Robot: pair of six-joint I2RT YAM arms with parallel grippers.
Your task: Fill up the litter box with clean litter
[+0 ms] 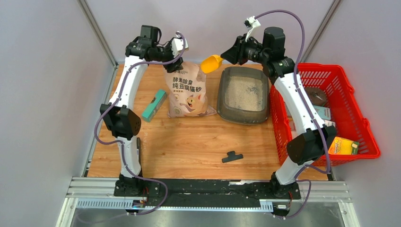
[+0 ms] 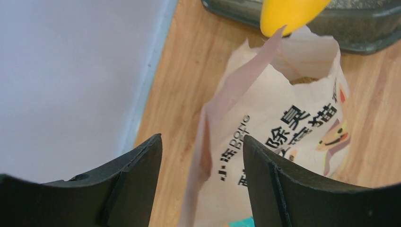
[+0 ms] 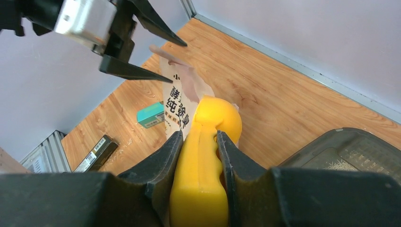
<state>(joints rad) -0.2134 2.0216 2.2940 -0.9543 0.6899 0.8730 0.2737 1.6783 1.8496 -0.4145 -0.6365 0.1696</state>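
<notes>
While clamping the yellow scoop (image 1: 211, 63) in the right gripper (image 3: 198, 135), hovers right of the bag (image 1: 187, 94) mouth; left gripper (image 2: 202, 139) over the bag, splayed, empty; litter box (image 1: 222, 94) further right.

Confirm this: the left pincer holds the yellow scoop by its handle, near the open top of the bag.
No: the right pincer holds the yellow scoop by its handle, near the open top of the bag; the right wrist view shows it.
</notes>
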